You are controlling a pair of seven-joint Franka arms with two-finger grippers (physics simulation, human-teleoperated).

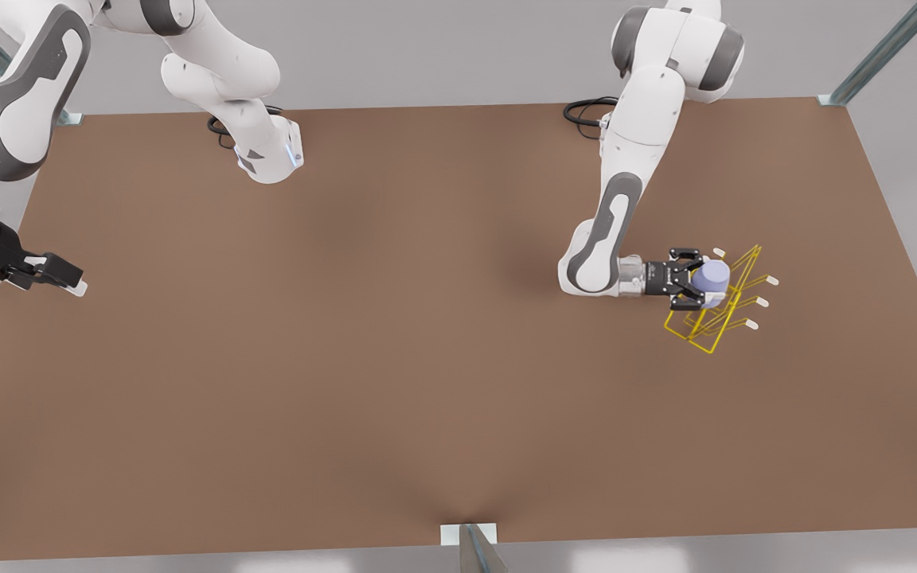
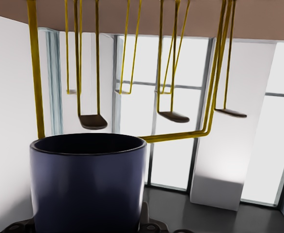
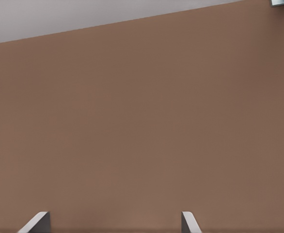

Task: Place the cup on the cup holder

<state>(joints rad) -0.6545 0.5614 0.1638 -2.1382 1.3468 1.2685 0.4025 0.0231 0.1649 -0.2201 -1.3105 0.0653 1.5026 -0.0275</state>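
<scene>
1. Right gripper sat at the far left of the front view, over the edge of the table. Its wrist view showed its fingertips spread wide with bare tabletop between them. I judged this arm was waiting, parked clear of the work.

2. Left gripper, at the front view's right, pinched the cup upside down, mouth turned toward the table. The cup hung right at the yellow prongs. I judged that pose was meant for slipping it over a capped prong.
</scene>
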